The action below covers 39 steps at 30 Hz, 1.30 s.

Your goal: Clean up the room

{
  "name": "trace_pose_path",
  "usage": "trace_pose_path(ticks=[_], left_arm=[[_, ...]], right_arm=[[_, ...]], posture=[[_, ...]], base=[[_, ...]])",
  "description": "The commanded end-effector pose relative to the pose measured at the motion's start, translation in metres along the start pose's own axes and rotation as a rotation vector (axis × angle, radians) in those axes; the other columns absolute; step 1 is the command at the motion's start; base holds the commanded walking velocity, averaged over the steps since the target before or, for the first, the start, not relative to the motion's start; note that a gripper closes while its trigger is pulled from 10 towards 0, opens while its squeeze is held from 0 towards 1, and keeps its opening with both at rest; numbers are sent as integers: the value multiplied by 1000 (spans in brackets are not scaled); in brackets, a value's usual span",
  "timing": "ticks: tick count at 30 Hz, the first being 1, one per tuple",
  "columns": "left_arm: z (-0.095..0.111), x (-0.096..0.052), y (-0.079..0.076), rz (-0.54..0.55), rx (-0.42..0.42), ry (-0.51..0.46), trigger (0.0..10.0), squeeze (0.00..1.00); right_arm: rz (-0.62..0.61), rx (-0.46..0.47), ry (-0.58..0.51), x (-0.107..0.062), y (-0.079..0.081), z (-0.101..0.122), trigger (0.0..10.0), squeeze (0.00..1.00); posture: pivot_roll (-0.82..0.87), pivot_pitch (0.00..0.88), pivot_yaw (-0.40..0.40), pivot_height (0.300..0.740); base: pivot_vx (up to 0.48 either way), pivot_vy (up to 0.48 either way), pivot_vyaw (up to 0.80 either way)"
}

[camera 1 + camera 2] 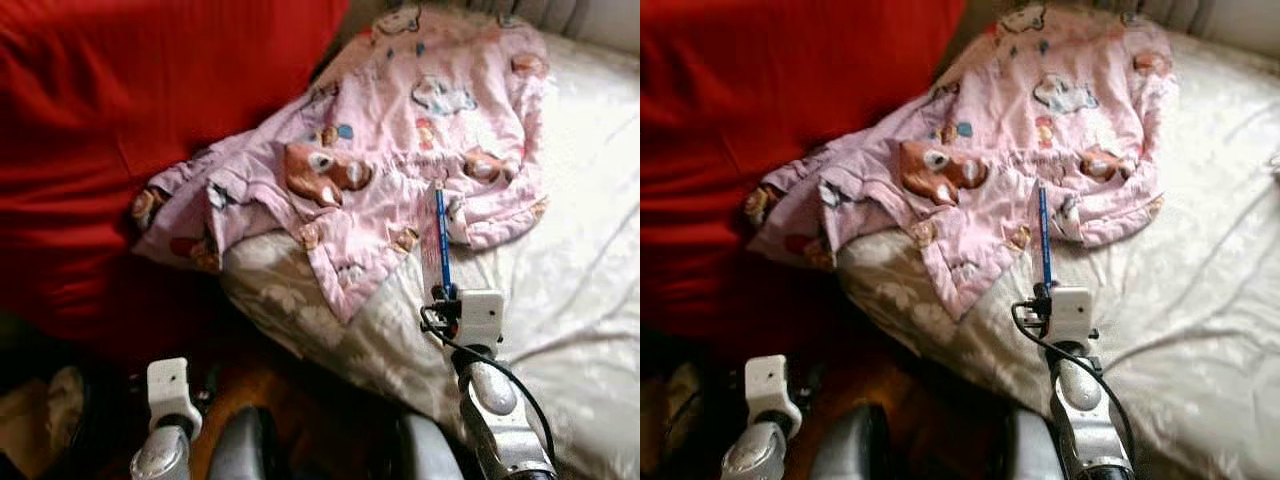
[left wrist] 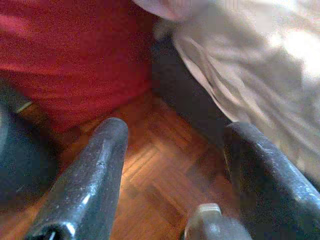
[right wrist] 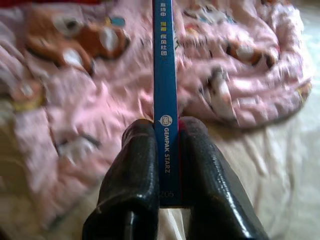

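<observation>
Book (image 3: 165, 75) pinched on edge in your right gripper (image 3: 167, 150), ready to put away.
Blanket (image 1: 400, 130) lies at twelve o'clock; left gripper (image 2: 175, 170) hangs spread, idle over floor (image 2: 160, 175).

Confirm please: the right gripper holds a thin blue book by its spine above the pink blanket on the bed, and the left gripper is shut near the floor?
Not quite. The left gripper is open, its fingers apart over the wooden floor, as the left wrist view shows. The right gripper does hold the blue book above the pink blanket.
</observation>
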<state>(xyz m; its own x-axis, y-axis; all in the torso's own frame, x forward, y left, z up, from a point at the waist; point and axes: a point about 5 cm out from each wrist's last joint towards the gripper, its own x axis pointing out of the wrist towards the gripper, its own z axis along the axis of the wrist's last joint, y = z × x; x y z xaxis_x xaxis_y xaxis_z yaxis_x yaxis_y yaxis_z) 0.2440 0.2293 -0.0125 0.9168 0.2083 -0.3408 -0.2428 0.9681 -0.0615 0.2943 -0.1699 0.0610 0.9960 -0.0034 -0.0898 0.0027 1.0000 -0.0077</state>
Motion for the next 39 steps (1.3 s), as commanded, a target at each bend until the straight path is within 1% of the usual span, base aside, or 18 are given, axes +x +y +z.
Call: trace_pose_path(ticks=[1, 2, 4, 7, 9, 10, 13, 17, 18, 21, 22, 27, 30, 33, 35, 37, 38, 39], left_arm=[[-11, -3, 9, 43, -25, 56, 10000, 0], [-11, -3, 9, 43, -25, 56, 10000, 0], [-16, -4, 8, 30, 3, 87, 10000, 0], [-21, -4, 7, 21, 11, 118, 10000, 0], [-28, -7, 5, 14, 20, 161, 10000, 0], [-28, -7, 5, 14, 20, 161, 10000, 0], [-41, -13, 5, 1, 51, 230, 10000, 0], [-48, -17, 7, 3, 65, 267, 10000, 0], [-54, -21, 8, -7, 96, 305, 10000, 0], [-63, -26, 11, -13, 122, 353, 10000, 0], [-67, -29, 13, -6, 116, 382, 10000, 0], [-71, -33, 12, -23, 107, 401, 10000, 0], [-75, -37, 18, 27, 72, 410, 10000, 0], [-76, -38, 19, 38, 66, 411, 10000, 0], [-79, -41, 19, 38, 65, 418, 10000, 0], [-80, -42, 18, 38, 61, 425, 10000, 0], [-81, -42, 18, 41, 53, 431, 10000, 0], [-81, -42, 18, 41, 53, 431, 10000, 0]], right_arm=[[-16, 14, -57, 4, -3, 10, 10000, 0], [-16, 14, -57, 4, -3, 10, 10000, 0], [-31, 15, -59, 5, -5, 10, 10000, 0], [-38, 15, -62, 6, -5, 10, 10000, 0], [-52, 25, -65, 7, -5, 10, 10000, 0], [-52, 25, -65, 7, -5, 10, 10000, 0], [-76, 42, -54, 5, -7, 5, 10000, 0], [-91, 47, -33, 4, -8, 0, 10000, 0], [-98, 42, 5, 3, -8, -7, 10000, 0], [-127, 74, 6, 0, -9, -10, 10000, 0], [-127, 78, -3, -1, -9, -10, 10000, 0], [-126, 94, -22, -1, -7, -9, 10000, 0], [-72, 85, 3, -2, 1, -15, 10000, 0], [-55, 73, 12, -2, 2, -16, 10000, 0], [-40, 133, 16, 0, 3, -15, 10000, 0], [-33, 125, 20, 1, 3, -15, 10000, 0], [-28, 120, 24, 2, 3, -14, 10000, 0], [-28, 120, 24, 2, 3, -14, 10000, 0]], posture=[[107, 75, -28, 735], [107, 75, -28, 735], [108, 63, -26, 740], [110, 52, -23, 740], [112, 40, -19, 740], [112, 40, -19, 740], [109, 30, -13, 740], [109, 27, -11, 740], [107, 23, -10, 740], [109, 17, -7, 740], [110, 17, -6, 740], [103, 25, -4, 740], [104, 22, -8, 740], [107, 22, -11, 740], [86, 36, -9, 740], [80, 45, -9, 740], [81, 70, -10, 740], [81, 70, -10, 740]], base=[[0, 0, 0], [0, 0, 0], [0, 0, 0], [0, 0, 0], [0, 0, 0], [0, 0, 0], [0, 0, 0], [0, 0, 0], [0, 0, 0], [0, 0, 0], [0, 0, 0], [0, 0, 0], [0, 0, 0], [0, 0, 0], [0, 0, 0], [0, 0, 0], [0, 0, -763], [0, 0, -763]])
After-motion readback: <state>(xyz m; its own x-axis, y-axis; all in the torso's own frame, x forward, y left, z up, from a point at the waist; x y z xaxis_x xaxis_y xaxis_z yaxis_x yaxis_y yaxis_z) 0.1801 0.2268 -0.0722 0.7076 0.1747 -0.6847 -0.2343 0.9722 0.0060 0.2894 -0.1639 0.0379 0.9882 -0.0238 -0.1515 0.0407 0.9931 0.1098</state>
